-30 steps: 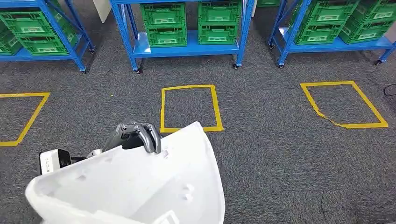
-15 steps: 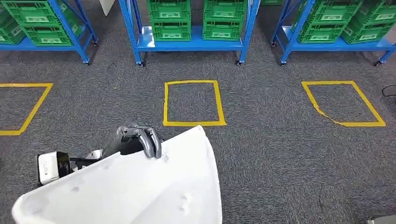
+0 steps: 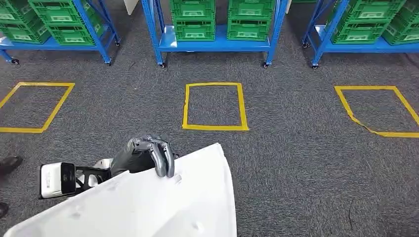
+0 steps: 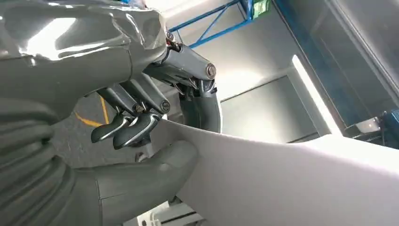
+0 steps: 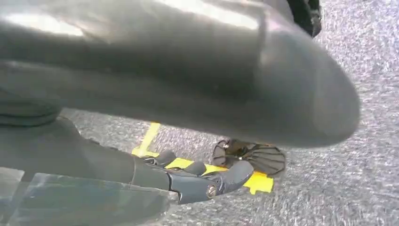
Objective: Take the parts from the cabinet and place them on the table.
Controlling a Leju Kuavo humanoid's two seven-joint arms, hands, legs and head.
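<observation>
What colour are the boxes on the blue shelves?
Green crates, seen best in the head view.

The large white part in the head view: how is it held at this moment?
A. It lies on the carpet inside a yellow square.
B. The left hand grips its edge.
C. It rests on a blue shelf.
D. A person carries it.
B: the left hand has its fingers hooked over the upper edge of the white part, which the left wrist view shows between thumb and fingers.

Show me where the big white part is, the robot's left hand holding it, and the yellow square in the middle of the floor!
white part (image 3: 163, 202), head view, on its broad flat face.
left hand (image 3: 148, 153), head view, on the fingers hooked over the part's edge.
middle yellow square (image 3: 215, 127), head view, on its near tape line.
</observation>
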